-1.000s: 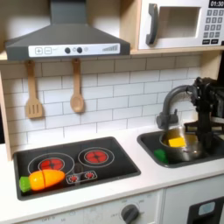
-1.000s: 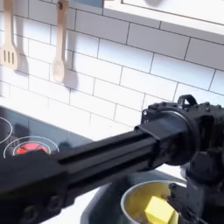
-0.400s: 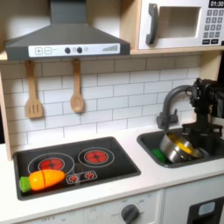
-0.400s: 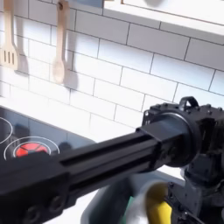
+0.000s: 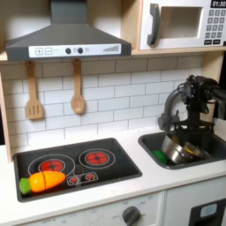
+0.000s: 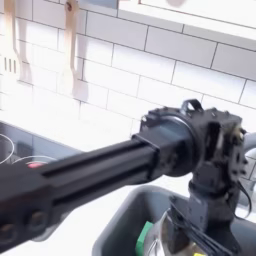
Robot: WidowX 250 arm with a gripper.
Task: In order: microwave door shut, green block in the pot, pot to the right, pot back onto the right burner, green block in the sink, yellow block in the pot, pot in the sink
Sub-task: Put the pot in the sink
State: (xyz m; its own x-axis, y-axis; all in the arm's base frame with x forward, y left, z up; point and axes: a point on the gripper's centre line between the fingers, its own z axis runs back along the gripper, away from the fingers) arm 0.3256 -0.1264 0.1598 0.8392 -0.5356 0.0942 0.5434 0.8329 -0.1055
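Pot: shiny steel, tilted in the sink; likely rigid, slippery, best held at the rim. Hand at its 12 o'clock; grip is open.

Shiny steel pot in a dark grey sink — bright green block beside it; black hob with red burner rings, orange green-tipped carrot, white-tiled wall.

White brick-tile wall; grey range hood at 11 o'clock; two wooden utensils hang below; white tabletop.
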